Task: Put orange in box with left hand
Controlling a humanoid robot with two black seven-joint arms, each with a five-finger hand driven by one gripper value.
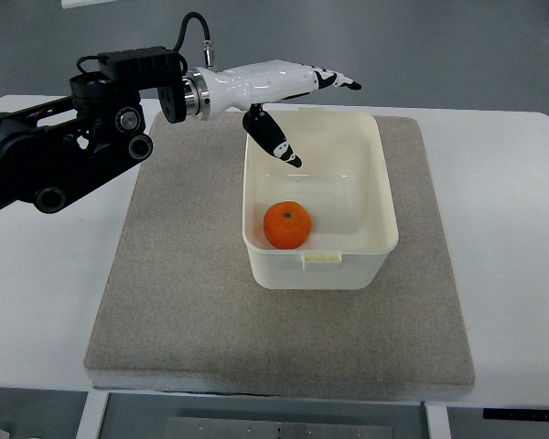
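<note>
Already the orange (286, 225) is seen lying inside the box (384, 197); nothing is held by the left hand (279, 91), whose fingers (334, 80) are spread above the rim

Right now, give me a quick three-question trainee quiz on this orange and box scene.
1. True or false: the orange lies inside the box.
2. The left hand is: A) gripping the orange, B) open above the box's far left corner, C) resting flat on the mat.
3. What lies under the box?

Key: 1 true; 2 B, its fingers are spread and hold nothing; 3 the grey mat on the white table.
</note>
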